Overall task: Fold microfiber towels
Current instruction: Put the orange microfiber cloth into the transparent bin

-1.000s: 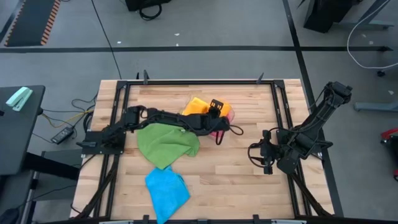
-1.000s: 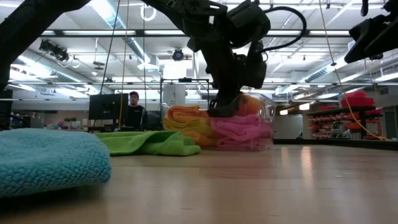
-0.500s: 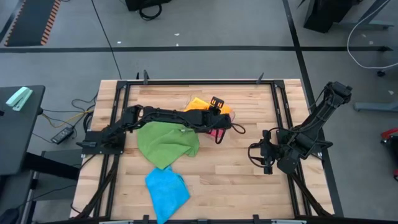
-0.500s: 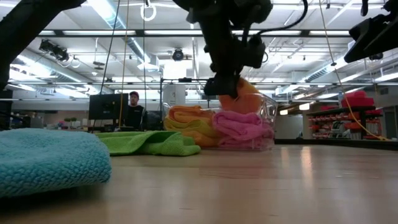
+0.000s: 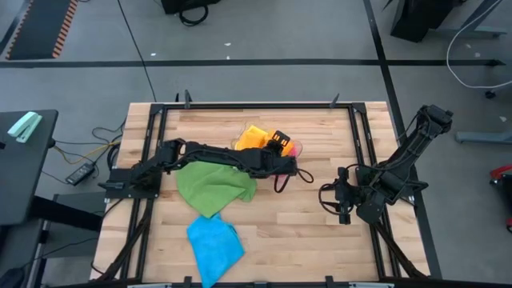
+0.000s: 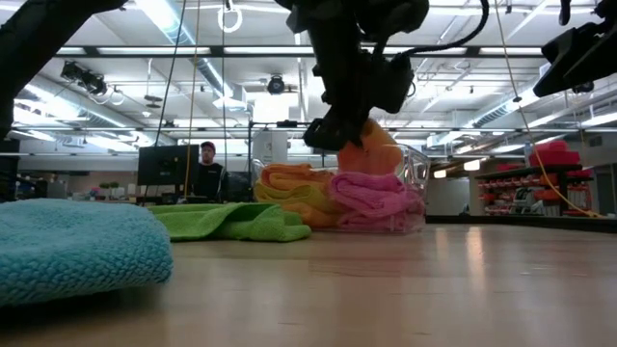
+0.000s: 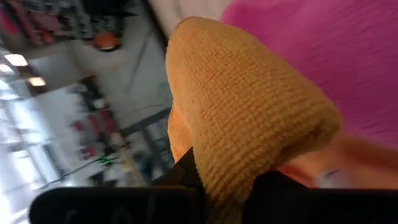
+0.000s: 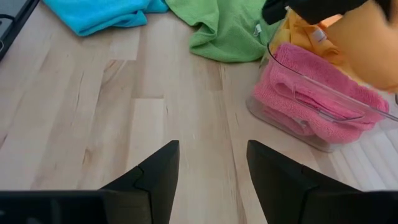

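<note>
Lifted higher, left claw (image 6: 333,130) pinches orange towel (image 6: 371,152).

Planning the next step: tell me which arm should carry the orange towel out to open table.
Left. The left gripper is shut on the orange towel, lifted above the clear tray. The right gripper is open and empty, off at the table's right side.

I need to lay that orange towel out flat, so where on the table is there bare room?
Bare wood lies between the green towel and the right pincer, and right of the blue towel. It is crowded around the clear tray.
</note>
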Robot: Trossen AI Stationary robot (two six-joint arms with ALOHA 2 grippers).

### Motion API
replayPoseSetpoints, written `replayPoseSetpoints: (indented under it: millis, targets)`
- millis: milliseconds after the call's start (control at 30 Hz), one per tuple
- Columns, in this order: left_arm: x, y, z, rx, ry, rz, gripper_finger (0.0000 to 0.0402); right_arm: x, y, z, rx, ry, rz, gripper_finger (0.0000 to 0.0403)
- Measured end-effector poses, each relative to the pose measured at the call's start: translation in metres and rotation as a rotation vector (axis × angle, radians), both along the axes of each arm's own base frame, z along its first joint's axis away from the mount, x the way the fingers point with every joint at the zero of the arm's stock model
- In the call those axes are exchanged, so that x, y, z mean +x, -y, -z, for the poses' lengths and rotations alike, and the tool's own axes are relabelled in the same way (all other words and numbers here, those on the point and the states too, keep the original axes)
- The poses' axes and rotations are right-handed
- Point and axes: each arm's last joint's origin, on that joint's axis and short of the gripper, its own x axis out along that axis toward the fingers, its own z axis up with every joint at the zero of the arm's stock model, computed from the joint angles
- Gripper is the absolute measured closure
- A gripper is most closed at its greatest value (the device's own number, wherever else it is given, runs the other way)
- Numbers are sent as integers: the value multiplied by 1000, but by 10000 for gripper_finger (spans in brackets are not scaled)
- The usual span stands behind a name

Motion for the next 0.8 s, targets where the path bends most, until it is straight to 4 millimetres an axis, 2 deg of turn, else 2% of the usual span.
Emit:
replayPoseSetpoints:
  millis: [267, 533, 800]
  targets:
    - [5, 8, -3, 107, -83, 86, 359, 0, 0, 0, 1, 0, 1, 205]
    - [8, 15, 31, 184, -270, 179, 358, 0, 0, 2, 2, 0, 1, 205]
    - [13, 21, 26, 210, -205, 190, 351, -3, 3, 19, -1, -11, 10, 205]
